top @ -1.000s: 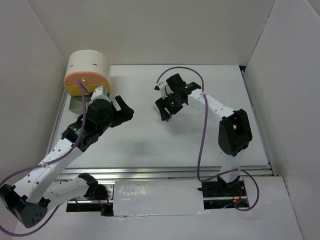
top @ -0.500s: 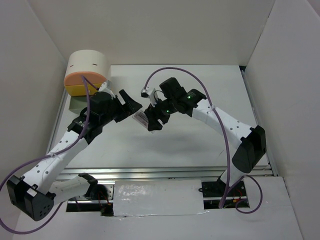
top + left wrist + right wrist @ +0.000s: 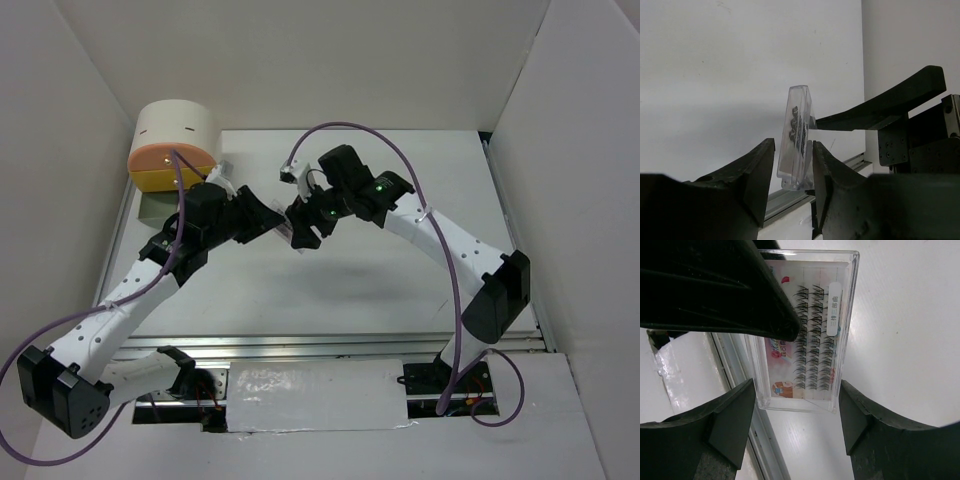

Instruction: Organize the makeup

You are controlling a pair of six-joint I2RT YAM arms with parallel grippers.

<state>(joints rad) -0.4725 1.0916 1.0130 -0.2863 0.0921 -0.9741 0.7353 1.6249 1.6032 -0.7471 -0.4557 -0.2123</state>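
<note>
One piece of the makeup, a clear flat case of false lashes [image 3: 805,325], hangs above the table between both grippers. My right gripper [image 3: 797,390] is shut on its long edges near one end. In the left wrist view the case [image 3: 799,135] shows edge-on between the jaws of my left gripper [image 3: 793,150]. The right finger touches the case and a gap remains at the left finger. From above, the case [image 3: 287,229] is mostly hidden between the left gripper [image 3: 272,218] and the right gripper [image 3: 298,224].
A rounded cream, pink and yellow drawer box [image 3: 172,145] stands at the back left, just behind the left arm. White walls close in the table [image 3: 400,290] on three sides. A metal rail [image 3: 330,345] runs along the near edge.
The right arm carried the lash case left to the middle. The left gripper swung right to meet it, and its jaws have narrowed around the case.
</note>
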